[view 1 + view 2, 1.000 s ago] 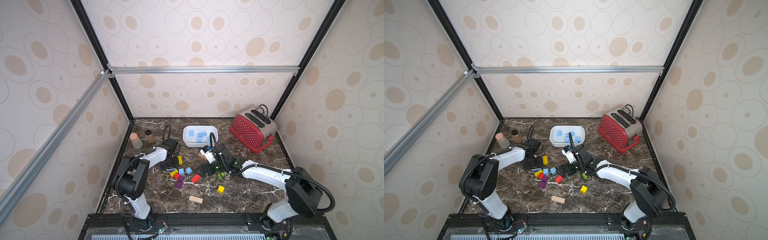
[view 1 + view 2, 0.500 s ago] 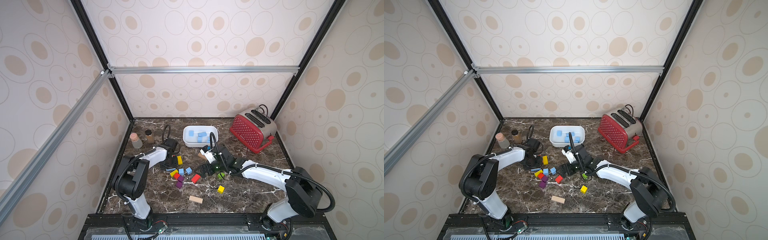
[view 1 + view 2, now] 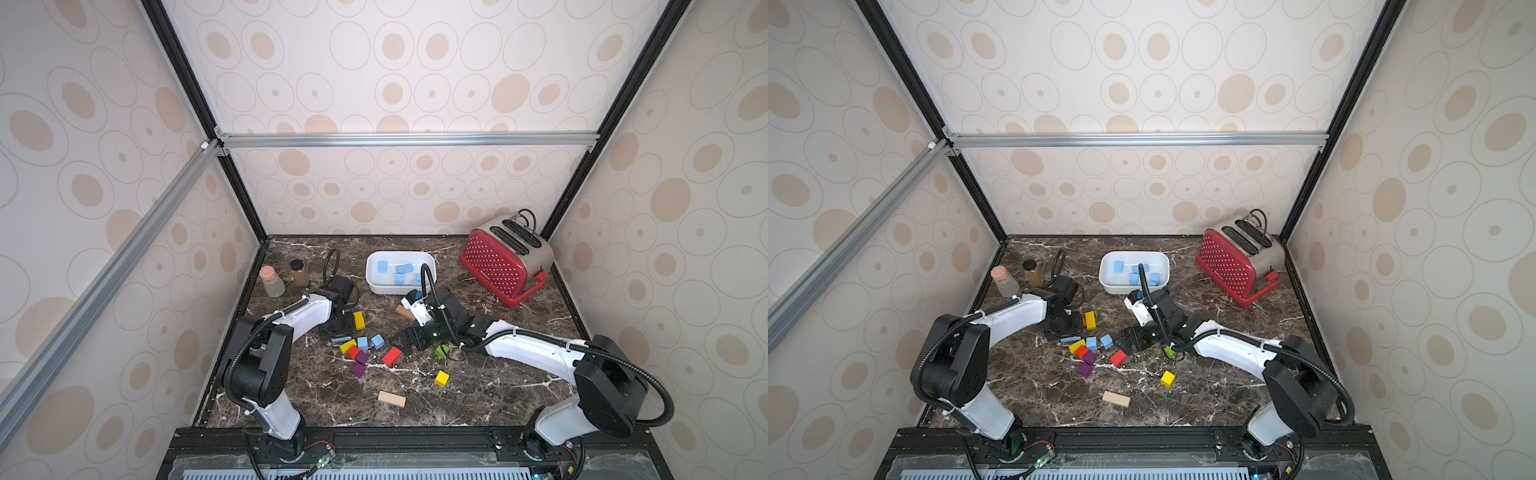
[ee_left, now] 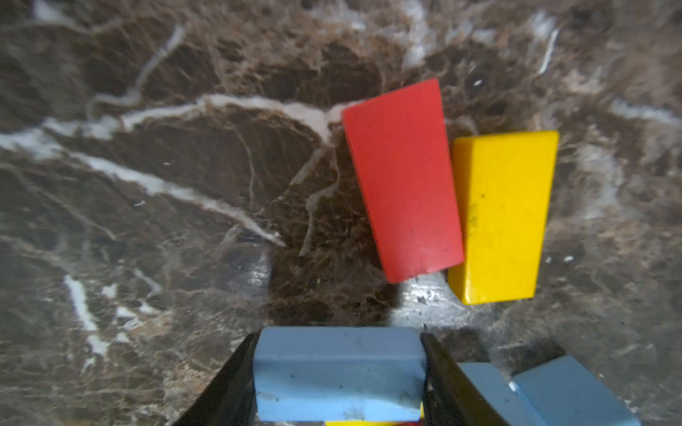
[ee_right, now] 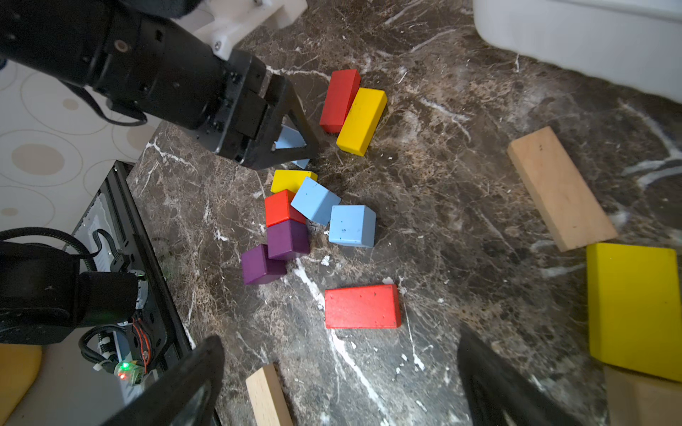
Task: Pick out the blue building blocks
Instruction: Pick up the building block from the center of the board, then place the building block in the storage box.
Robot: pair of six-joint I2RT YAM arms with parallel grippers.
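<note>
Left wrist view: my left tool point(image 4: 338, 341) has its jaws pressed against both ends of a light blue bar point(image 4: 337, 380), so it is holding that piece low over the table point(image 4: 166, 166). I cannot tell whether the bar is lifted clear. Just past it a red bar point(image 4: 402, 180) and a yellow bar point(image 4: 503, 217) lie side by side, touching. In both top views this grip sits left of centre, at the far-left edge of the block cluster.

To its right, the right wrist view shows two blue cubes point(image 5: 352, 225) loose on the table, just beside each other, one touching a small red cube point(image 5: 280, 208). Two purple cubes point(image 5: 288, 239) touch each other on the near side of that. A flat red block point(image 5: 361, 306) lies apart, further right.

Farther back, at the table's centre, the white tray point(image 3: 374, 286) holds several blue blocks point(image 3: 404, 269). My right tool point(image 3: 409, 340) is right of the cluster, near the red block, its jaws spread wide with nothing between them. A green block point(image 3: 441, 351) sits just beside that arm, and a red toaster point(image 3: 505, 262) stands in the far right corner.
</note>
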